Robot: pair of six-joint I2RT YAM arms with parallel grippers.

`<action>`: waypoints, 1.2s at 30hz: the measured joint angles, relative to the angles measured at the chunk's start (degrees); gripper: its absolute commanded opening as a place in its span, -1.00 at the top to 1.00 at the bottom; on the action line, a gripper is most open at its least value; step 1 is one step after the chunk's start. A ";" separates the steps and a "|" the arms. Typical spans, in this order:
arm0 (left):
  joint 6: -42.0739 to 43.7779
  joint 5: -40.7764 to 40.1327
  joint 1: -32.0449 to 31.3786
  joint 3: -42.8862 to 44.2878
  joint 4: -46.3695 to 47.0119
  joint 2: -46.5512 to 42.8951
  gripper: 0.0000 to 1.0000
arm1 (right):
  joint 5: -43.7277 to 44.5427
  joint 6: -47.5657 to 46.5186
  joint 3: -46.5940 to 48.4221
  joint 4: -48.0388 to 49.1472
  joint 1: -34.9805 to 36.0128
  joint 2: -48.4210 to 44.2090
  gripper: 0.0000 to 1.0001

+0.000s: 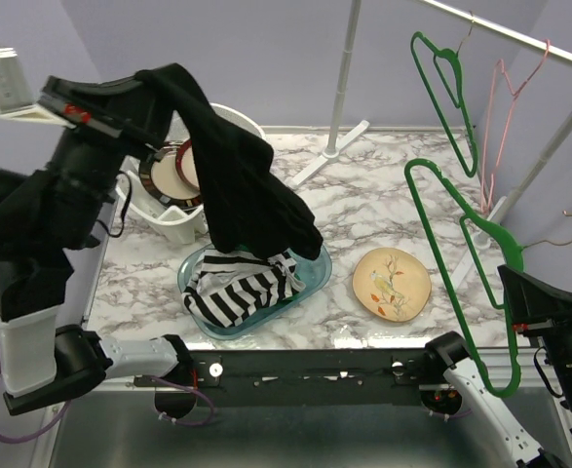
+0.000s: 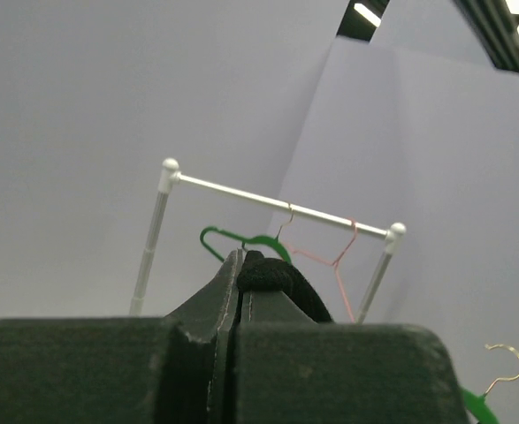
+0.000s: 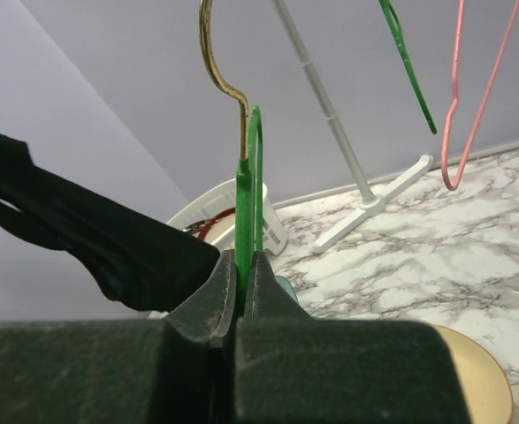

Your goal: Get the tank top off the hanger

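The black tank top (image 1: 247, 185) hangs from my left gripper (image 1: 157, 86), which is raised at the upper left and shut on its strap (image 2: 272, 278). The cloth's lower end drapes over the blue tray. My right gripper (image 1: 510, 278) at the right is shut on a bare green hanger (image 1: 456, 258) with a gold hook (image 1: 568, 232). The hanger stands apart from the tank top. In the right wrist view the hanger (image 3: 246, 190) rises from between the closed jaws, and the tank top (image 3: 82, 234) shows at the left.
A blue tray (image 1: 315, 278) holds a striped black-and-white cloth (image 1: 237, 292). A yellow plate (image 1: 391, 283) lies to its right. A white dish rack (image 1: 173, 210) with plates stands behind. A white garment rail (image 1: 519, 34) carries a green hanger (image 1: 446, 83) and a pink hanger (image 1: 505, 117).
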 measured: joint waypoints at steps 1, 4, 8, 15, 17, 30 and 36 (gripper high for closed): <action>0.02 -0.17 0.00 0.22 0.68 -0.70 1.00 | 0.00 0.00 0.00 0.00 0.00 0.00 0.99; 0.00 -0.70 0.00 0.39 2.25 -2.51 1.00 | 0.02 0.00 0.15 -0.15 0.00 -0.02 0.99; -0.02 -1.27 0.00 0.42 4.02 -3.45 1.00 | 0.02 -0.02 0.61 -0.20 0.00 -0.04 0.99; 0.42 -1.66 0.00 1.53 3.98 -0.09 1.00 | 0.02 -0.04 1.25 -0.20 0.00 -0.04 0.99; 1.22 -2.49 0.00 1.11 4.11 0.46 1.00 | 0.04 -0.04 1.25 -0.20 0.00 -0.04 0.99; -7.15 -11.47 3.96 -46.93 6.82 -2.84 1.00 | 0.00 -0.04 1.16 -0.17 0.00 -0.09 0.99; -17.81 -4.07 5.84 -75.10 8.61 -3.50 1.00 | 0.02 -0.04 1.16 -0.15 0.00 -0.87 0.99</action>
